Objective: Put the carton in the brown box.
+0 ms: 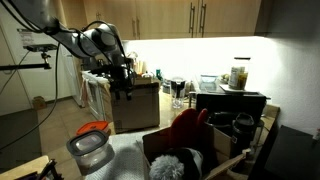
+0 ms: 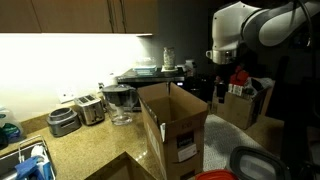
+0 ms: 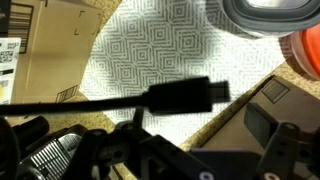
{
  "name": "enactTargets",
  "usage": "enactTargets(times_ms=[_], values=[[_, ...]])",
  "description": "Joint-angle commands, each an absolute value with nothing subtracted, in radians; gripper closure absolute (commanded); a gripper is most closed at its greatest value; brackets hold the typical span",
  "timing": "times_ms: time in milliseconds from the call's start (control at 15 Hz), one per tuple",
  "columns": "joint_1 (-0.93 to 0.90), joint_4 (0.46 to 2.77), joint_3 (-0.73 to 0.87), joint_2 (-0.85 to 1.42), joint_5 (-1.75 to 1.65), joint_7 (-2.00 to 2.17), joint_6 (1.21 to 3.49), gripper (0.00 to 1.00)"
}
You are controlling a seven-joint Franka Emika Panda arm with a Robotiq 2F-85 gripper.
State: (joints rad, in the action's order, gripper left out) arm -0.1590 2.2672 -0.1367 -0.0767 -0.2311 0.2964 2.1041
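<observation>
The brown box (image 2: 172,122) stands open and upright on a patterned cloth (image 3: 160,50). It also shows in an exterior view (image 1: 138,108) and at the upper left of the wrist view (image 3: 45,45). My gripper (image 2: 222,76) hangs in the air beside the box, above the cloth, and shows in an exterior view (image 1: 122,88). In the wrist view its jaws (image 3: 165,140) are spread apart with nothing between them. I can pick out the carton in an exterior view and in the wrist view.
A smaller open box (image 2: 246,106) holding red items stands near the arm, in the foreground in an exterior view (image 1: 220,160). A plastic container (image 1: 88,150) with a red lid beside it sits on the cloth. A toaster (image 2: 90,108) and jug (image 2: 120,102) stand on the counter. A black cable (image 3: 150,97) crosses the wrist view.
</observation>
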Motion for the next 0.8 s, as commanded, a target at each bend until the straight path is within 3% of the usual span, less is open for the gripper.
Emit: enactTargets(times_ms=[0, 733], values=[[-0.143, 2.282, -0.129, -0.082, -0.161, 0.216, 2.073, 0.00], [-0.140, 2.273, -0.135, -0.074, -0.212, 0.273, 2.060, 0.00]])
